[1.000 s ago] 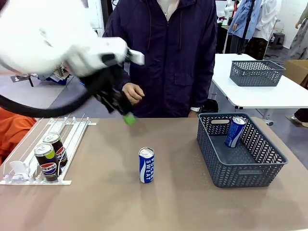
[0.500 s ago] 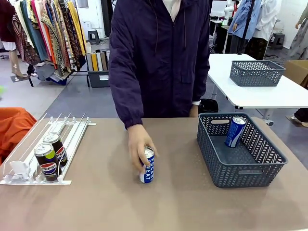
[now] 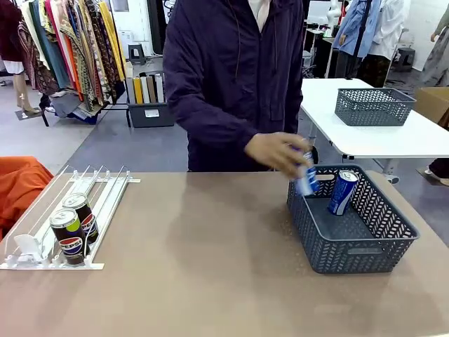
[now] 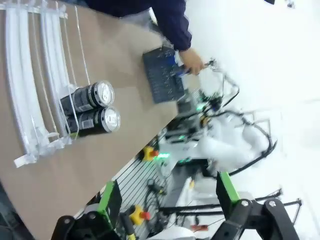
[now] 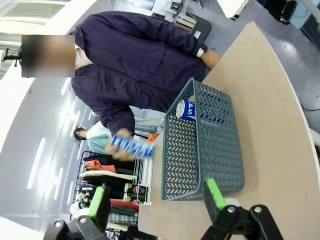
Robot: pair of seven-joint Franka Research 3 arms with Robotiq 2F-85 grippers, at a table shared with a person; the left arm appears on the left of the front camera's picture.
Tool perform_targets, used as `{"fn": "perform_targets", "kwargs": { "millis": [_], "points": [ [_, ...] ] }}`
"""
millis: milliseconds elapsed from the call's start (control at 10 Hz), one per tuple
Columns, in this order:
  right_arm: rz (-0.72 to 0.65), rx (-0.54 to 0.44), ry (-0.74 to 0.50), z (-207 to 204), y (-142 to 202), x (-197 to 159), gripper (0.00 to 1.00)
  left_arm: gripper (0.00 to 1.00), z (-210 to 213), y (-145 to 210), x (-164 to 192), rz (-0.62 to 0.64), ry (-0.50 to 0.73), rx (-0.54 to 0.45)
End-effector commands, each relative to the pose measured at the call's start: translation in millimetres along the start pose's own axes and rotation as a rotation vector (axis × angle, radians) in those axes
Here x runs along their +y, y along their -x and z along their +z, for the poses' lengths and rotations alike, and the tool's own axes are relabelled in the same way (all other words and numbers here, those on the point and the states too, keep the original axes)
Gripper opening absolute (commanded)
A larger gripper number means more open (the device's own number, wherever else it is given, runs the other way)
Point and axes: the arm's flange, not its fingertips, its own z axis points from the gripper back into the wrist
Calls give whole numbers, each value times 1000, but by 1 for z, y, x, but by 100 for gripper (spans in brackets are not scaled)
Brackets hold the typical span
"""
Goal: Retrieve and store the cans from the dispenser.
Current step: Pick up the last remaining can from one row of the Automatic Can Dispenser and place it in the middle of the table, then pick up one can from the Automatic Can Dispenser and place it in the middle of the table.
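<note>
The left gripper (image 4: 168,197) hangs with its green-padded fingers spread wide and nothing between them. Nearest to it, ahead and off to one side on the worktop (image 4: 60,165), lies the dispenser (image 4: 30,100). At the dispenser's front end two black cans stand touching, one behind the other in what looks like the same lane: the front Pepsi can (image 4: 97,121) and the rear Pepsi can (image 4: 90,96).

The right gripper (image 5: 157,200) is also spread and empty. The dark grey lattice basket (image 5: 180,150) sits just ahead of it, with a stored Pocari Sweat can (image 5: 192,111) leaning against the inside wall. Beyond the basket, farther from this gripper, the person's hand (image 5: 125,147) holds a second Pocari Sweat can (image 5: 139,145), tilted at the basket's rim and apparently about to go in.

The job left for the robot appears to be the two Pepsi cans, and the left gripper is the better placed for them. It should keep its fingers wide, line up square over the front Pepsi can, and come down so one pad passes on each side. The pads must stay off the clear rails and off the rear can pressed against it. It should close around the can's middle, then lift straight up before swinging away. The basket should not be approached until the hand has left it.
</note>
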Motion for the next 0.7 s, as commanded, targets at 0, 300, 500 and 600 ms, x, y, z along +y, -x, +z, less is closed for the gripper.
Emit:
{"fn": "perform_targets", "kwargs": {
  "millis": [0,300,500,600],
  "points": [
    [27,-19,-18,-3,-4,3,100,100,-8,-3,-27,-53,-77,71],
    [27,-19,-18,-3,-4,3,100,100,-8,-3,-27,-53,-77,71],
    [27,-19,-18,-3,-4,3,100,100,-8,-3,-27,-53,-77,71],
    [27,-19,-18,-3,-4,3,100,100,-8,-3,-27,-53,-77,71]
  ]
}}
